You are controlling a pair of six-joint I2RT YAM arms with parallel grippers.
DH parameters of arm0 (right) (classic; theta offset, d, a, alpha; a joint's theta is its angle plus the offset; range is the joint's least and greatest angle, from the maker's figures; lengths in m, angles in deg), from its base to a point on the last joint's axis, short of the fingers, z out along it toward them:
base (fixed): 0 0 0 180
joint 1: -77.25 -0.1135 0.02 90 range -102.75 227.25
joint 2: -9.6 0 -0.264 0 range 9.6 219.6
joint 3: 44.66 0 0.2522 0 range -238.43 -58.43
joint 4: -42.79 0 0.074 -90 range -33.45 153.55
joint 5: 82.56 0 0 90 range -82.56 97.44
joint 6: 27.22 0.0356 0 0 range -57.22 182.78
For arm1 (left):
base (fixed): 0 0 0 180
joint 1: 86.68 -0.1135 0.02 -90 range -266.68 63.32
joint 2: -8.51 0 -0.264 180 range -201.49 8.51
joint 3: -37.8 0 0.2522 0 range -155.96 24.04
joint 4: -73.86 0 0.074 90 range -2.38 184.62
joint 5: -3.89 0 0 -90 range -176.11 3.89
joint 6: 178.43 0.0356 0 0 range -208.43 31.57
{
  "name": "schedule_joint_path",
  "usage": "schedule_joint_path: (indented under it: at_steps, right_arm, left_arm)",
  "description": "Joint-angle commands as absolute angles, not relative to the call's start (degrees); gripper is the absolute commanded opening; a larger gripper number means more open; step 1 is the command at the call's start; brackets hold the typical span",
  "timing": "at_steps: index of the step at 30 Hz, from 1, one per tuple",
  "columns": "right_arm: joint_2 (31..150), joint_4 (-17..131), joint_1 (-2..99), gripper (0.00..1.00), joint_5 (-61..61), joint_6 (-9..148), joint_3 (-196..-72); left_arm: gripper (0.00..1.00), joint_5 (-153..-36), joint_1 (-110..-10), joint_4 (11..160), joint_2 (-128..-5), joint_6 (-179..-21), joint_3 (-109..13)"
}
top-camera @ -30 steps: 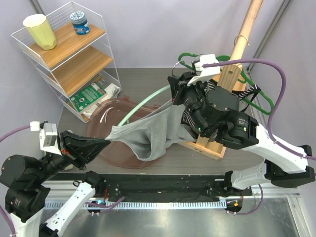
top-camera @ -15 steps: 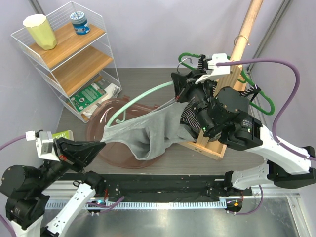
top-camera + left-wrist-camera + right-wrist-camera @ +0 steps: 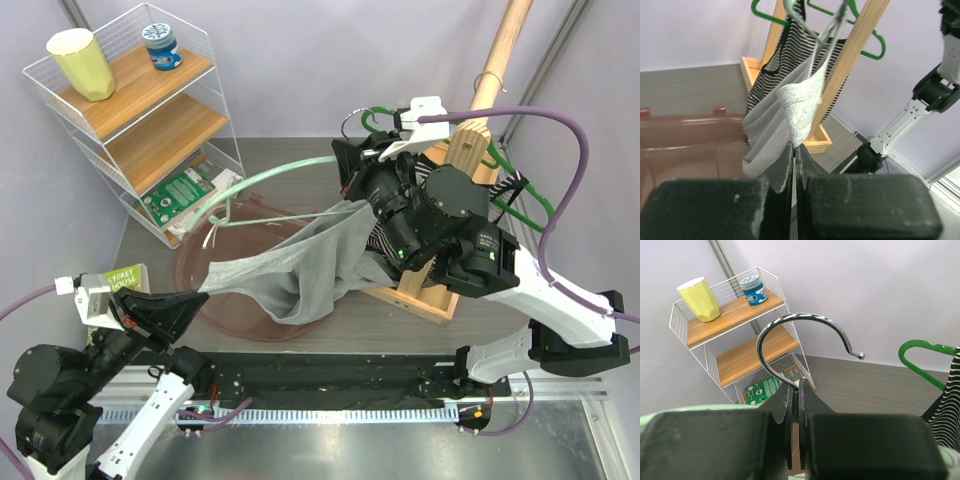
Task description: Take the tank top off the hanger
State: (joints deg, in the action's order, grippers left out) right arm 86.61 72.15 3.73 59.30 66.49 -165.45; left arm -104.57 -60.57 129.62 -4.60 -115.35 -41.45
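A grey tank top (image 3: 300,268) stretches between my two arms above a brown tub (image 3: 215,235). My left gripper (image 3: 203,290) is shut on its near shoulder strap; in the left wrist view the grey cloth (image 3: 772,125) runs from my closed fingertips up to the hanger. A mint green hanger (image 3: 262,180) with a metal hook (image 3: 790,327) still carries the top's far strap. My right gripper (image 3: 352,170) is shut on the neck of the hook, seen in the right wrist view (image 3: 794,390), and holds the hanger up in the air.
A wooden rack (image 3: 470,130) with a striped top (image 3: 385,245) and dark green hangers (image 3: 525,205) stands at the right. A white wire shelf (image 3: 135,110) with a yellow cup (image 3: 80,62) and a blue tin (image 3: 161,45) stands at the back left.
My left gripper has pulled the tank top's near strap back toward the near left. The right gripper has lifted and swung the hanger, whose free arm now points left past the tub. The cloth is stretched longer.
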Motion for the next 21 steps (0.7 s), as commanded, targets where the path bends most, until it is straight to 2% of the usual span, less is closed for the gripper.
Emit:
schedule_joint_path:
  at_steps: [1,7,15,21]
  right_arm:
    - [85.6,67.9,3.9,0.01,60.6,64.3,-168.6]
    - [86.8,68.4,3.9,0.01,58.1,66.2,-169.6]
    - [88.5,72.9,3.9,0.01,52.2,68.1,-173.4]
    - [89.3,78.6,3.9,0.01,38.7,61.6,-176.4]
  left_arm:
    - [0.0,-100.9,-60.6,131.8,-1.6,-118.0,-38.6]
    - [0.0,-101.2,-60.6,131.0,-2.2,-119.8,-37.0]
    - [0.0,-98.5,-60.7,121.4,-6.2,-128.1,-29.1]
    - [0.0,-100.2,-60.7,114.8,-10.8,-133.9,-26.3]
